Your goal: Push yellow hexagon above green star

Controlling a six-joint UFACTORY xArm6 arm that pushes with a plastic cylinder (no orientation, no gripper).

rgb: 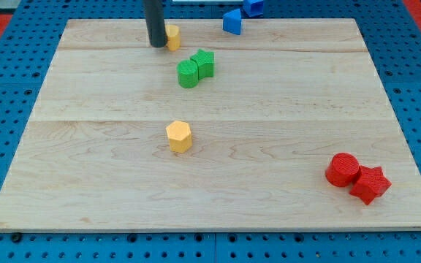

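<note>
Pale wooden board (86, 183) on a blue pegged base, planks running from the left edge to the right. Near the top edge, a little left of the middle: my tip (156, 45), a bare rod end, nothing carried, touching or just beside a small yellow block (174, 36) on its right. Shape of that block half hidden, not to be told.

Close below and right of the tip, a green pair pressed together: green star (205, 63), as far as can be made out, with a rounder green block (188, 74) at its lower left.

Yellow hexagon (179, 136) alone near the board's centre, well apart from the tip, toward the bottom edge and slightly right of it. Also below the green pair, so on the wrong side for the task.

Judged from this: tip to be brought round to the bottom-edge side of the hexagon, then a push toward the top edge, skirting the green pair rather than ploughing through it. Risk of shifting the star on the way.

Elsewhere: two blue blocks (232, 22) at the top edge, two red blocks (342, 169) near the bottom right corner.
</note>
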